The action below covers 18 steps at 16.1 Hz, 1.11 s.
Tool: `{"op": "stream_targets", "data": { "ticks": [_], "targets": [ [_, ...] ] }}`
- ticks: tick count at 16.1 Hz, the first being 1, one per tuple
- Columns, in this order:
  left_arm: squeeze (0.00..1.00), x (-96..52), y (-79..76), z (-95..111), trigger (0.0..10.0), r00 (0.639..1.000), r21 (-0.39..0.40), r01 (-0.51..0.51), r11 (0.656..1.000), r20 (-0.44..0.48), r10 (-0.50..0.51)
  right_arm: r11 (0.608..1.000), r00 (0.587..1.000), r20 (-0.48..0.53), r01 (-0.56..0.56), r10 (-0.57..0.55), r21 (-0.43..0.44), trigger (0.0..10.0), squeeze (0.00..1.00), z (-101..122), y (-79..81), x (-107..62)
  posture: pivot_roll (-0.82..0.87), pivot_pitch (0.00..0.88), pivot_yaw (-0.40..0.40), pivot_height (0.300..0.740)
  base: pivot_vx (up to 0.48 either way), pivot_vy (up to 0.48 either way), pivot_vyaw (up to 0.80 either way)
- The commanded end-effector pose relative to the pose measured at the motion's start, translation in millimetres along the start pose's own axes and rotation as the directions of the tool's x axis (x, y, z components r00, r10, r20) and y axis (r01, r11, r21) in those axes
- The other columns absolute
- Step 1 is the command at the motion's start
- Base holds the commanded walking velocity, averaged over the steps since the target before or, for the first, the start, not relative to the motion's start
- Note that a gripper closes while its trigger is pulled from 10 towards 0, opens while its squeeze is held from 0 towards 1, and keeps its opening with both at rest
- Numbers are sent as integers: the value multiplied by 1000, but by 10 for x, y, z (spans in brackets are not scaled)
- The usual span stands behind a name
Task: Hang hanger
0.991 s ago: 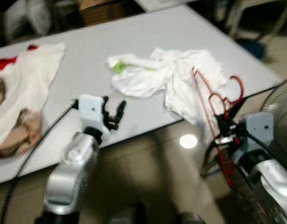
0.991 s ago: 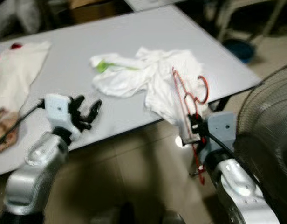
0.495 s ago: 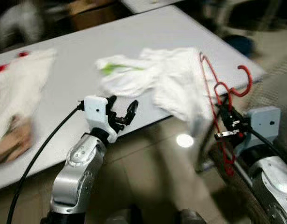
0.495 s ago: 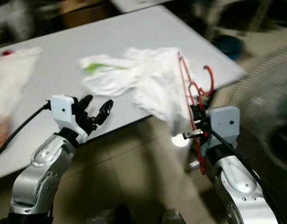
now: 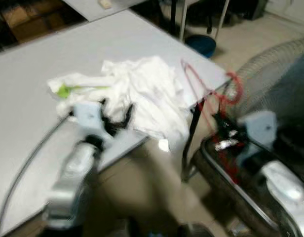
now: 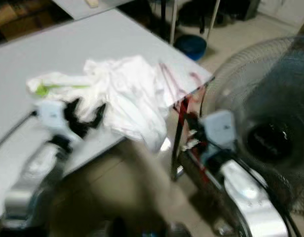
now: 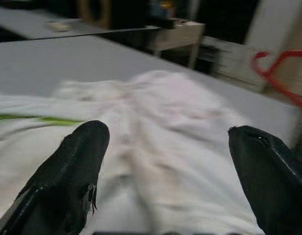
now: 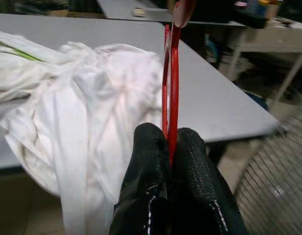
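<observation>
- Right gripper (image 8: 171,161): black fingers pinched tight on the red hanger (image 8: 169,83), which stands edge-on and upright between them, off the table's corner and in front of the fan.
- Grip advice: judged from the thin wire, the hold should stay firm and low on the frame so the hook (image 5: 234,89) stays free and upward for catching a rail; no rail can be made out in these blurred views.
- Hanger material: slender red wire, smooth and rigid-looking, with a curled hook at the top; likely to swing or twist if carried fast.
- Left gripper (image 7: 163,161): fingers spread wide and empty, hovering over the white garment (image 5: 142,94).
- Garment: soft, crumpled white cloth with a green mark, heaped near the table edge and drooping over it.
- Table (image 5: 33,74): flat, matte grey top on dark legs.
- Fan (image 6: 270,128): round wire-mesh grille, dark hub, close beside the right arm; a snag risk for the hook.
</observation>
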<state>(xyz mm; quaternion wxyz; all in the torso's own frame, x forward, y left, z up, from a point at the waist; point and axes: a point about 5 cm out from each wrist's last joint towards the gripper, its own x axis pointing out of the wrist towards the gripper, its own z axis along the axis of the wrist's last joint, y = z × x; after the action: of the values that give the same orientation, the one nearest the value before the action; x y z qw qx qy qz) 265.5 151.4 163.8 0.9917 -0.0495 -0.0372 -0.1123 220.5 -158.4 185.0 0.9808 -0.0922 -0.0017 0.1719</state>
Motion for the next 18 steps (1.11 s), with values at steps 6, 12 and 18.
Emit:
{"op": "stream_targets", "data": {
  "ticks": [6, 12, 18],
  "targets": [
    [1000, -119, -31, -34, 10000, 994, -3, 106, 994, -23, -106, 999, 999, 30, -36, 35, 5, 10000, 0, -10, 54, 58, -143, 141, 51, 740, 62, 0, 0],
    [196, -76, -207, -137, 10000, 902, -15, 419, 908, -109, -418, 995, 997, -12, -78, 78, -58, 10000, 0, -58, -50, -12, -164, 117, 118, 740, 0, 0, 0],
    [0, -50, -76, -429, 4039, 781, 234, 609, 758, -341, -523, 989, 995, -70, -81, 72, -123, 10000, 0, -125, -214, -129, -179, 100, 119, 740, 0, 0, 0]
  ]
}}
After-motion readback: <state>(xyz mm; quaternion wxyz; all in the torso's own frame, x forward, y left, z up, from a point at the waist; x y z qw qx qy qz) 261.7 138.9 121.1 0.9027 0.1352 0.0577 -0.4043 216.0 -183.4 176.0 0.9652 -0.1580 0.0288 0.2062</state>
